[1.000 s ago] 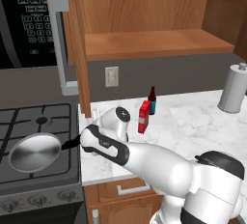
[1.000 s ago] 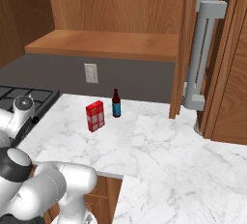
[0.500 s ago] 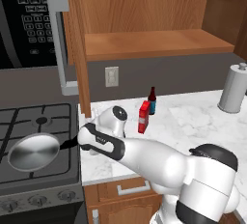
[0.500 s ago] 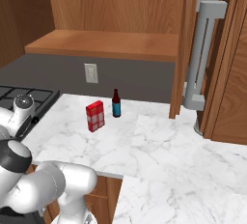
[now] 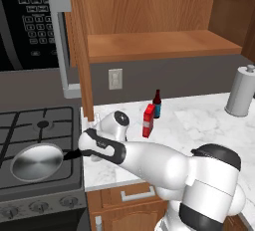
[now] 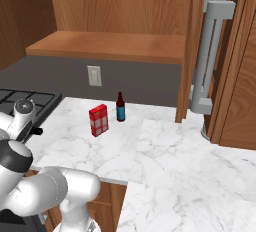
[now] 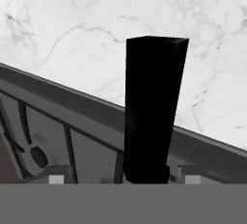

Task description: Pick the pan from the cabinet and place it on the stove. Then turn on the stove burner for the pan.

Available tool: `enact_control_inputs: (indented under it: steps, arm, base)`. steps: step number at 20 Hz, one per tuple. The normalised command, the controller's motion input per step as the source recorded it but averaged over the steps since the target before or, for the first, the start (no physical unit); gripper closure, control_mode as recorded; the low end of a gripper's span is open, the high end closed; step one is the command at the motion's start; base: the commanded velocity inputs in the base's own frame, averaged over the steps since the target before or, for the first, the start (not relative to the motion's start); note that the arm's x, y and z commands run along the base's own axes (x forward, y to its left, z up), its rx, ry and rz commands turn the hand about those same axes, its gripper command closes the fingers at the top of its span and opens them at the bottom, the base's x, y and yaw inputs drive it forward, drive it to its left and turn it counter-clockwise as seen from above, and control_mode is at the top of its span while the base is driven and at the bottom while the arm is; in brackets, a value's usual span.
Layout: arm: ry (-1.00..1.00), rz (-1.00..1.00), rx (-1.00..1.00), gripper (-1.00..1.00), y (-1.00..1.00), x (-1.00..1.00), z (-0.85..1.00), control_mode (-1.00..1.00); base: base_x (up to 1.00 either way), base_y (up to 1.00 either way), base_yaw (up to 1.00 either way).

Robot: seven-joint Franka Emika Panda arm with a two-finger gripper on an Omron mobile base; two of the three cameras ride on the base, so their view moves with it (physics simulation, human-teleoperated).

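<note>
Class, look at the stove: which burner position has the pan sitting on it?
The front one: the pan rests on the stove's near grate; the rear burner stays bare.

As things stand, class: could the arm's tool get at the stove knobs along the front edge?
Probably yes. The tool sits at the pan handle, above and well behind the knobs on the stove front, with nothing between them; it would need to drop and turn.

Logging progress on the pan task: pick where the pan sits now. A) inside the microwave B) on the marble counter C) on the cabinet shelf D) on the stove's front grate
D: the pan rests on the front grate of the stove, its black handle pointing toward the counter.
</note>
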Motion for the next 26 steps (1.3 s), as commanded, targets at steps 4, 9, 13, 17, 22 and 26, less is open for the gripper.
enact_control_inputs:
  steps: [4, 9, 13, 17, 22, 26]
  arm:
    - [0.00, 0.00, 0.00, -1.00, 0.00, 0.00, 0.00, -1.00]
    - [-0.01, 0.00, 0.00, -1.00, -0.08, -0.03, 0.00, -1.00]
    - [-0.01, 0.00, 0.00, -1.00, -0.15, -0.15, 0.00, -1.00]
    - [-0.01, -0.01, 0.00, -1.00, -0.28, -0.32, 0.03, -1.00]
    - [-0.05, -0.01, 0.00, -1.00, -0.23, -0.43, 0.23, -1.00]
    - [-0.06, 0.00, 0.00, -1.00, -0.15, -0.44, 0.35, -1.00]
  base:
    - [0.00, 0.00, 0.00]
    - [0.00, 0.00, 0.00]
    - [0.00, 0.00, 0.00]
    - [0.00, 0.00, 0.00]
    - [0.00, 0.00, 0.00]
    - [0.00, 0.00, 0.00]
